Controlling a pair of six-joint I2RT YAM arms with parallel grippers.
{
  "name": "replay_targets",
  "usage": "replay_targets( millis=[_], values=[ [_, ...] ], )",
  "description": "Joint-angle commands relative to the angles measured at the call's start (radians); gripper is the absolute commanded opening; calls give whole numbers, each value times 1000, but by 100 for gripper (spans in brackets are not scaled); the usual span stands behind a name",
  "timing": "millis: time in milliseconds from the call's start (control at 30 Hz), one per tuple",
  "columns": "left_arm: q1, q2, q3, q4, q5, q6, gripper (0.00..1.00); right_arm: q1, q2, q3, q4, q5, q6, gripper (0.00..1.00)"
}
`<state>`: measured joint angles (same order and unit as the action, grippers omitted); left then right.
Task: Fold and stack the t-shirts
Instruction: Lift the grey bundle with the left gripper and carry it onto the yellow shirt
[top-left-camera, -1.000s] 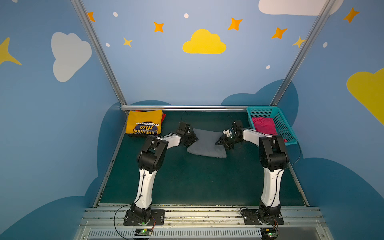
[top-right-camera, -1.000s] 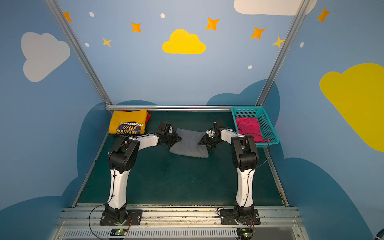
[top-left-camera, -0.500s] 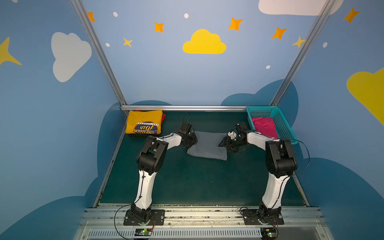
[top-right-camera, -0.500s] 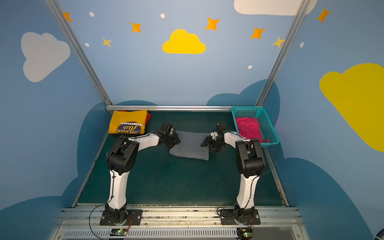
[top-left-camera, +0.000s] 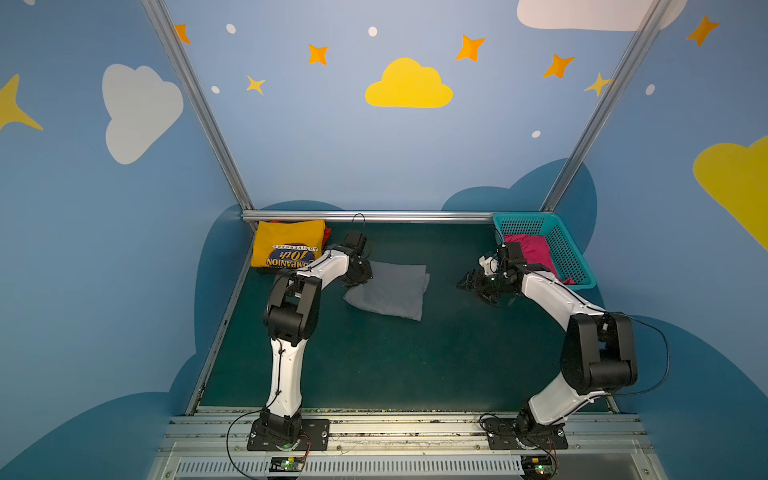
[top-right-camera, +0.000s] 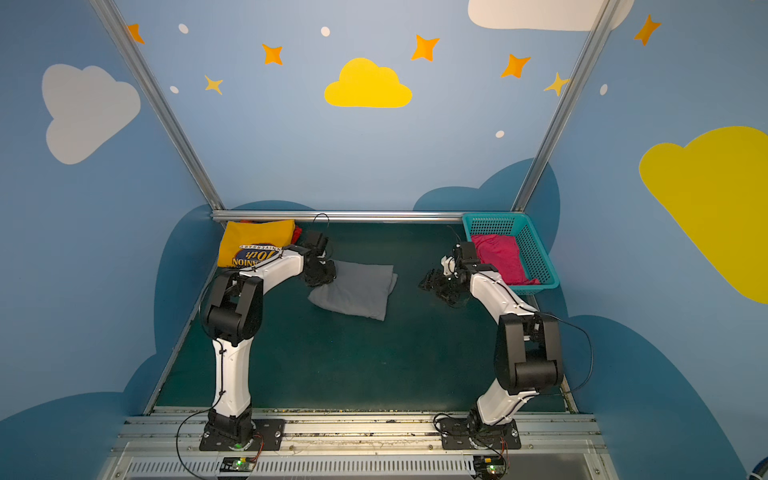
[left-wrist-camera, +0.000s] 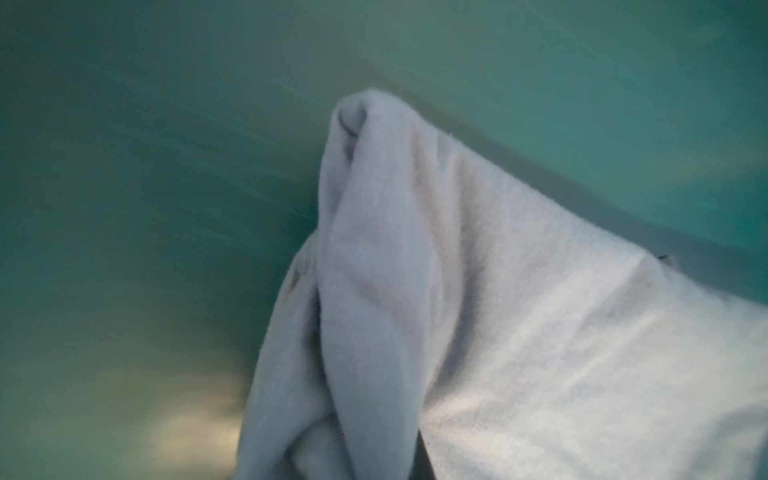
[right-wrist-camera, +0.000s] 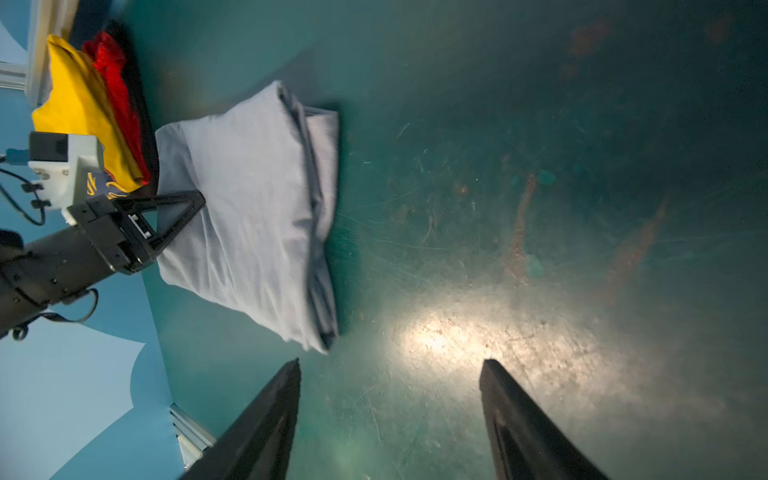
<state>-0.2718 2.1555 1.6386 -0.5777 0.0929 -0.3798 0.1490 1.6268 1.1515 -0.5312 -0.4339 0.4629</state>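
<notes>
Centre of surface (top-left-camera: 415, 365), toward the back: folded plain t-shirt (top-left-camera: 388, 291). Back-left corner: printed t-shirt (top-left-camera: 286, 249). Back-right: basket (top-left-camera: 567, 255), crumpled t-shirt (top-left-camera: 530, 249) inside. Right gripper (top-left-camera: 466, 285) between plain t-shirt and basket.

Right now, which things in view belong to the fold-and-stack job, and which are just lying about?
Job:
- grey t-shirt, pinched by the shut left gripper
- folded yellow t-shirt, back corner
- pink t-shirt, inside the teal basket
- right gripper, open and empty

Lying about:
- teal basket
- green tabletop
</notes>
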Motion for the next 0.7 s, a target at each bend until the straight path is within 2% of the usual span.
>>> replay_targets(
  millis=[0,200,667],
  values=[
    [32,16,72,-137,-97,130,5,-6,-34,-13,-41,14,-22,70],
    [56,63,199,-237,-188,208,5,-8,-44,-22,-37,8,-21,69],
    [77,-6,397,-242,-394,366,5,-8,-54,2,-54,13,-26,69]
  ],
)
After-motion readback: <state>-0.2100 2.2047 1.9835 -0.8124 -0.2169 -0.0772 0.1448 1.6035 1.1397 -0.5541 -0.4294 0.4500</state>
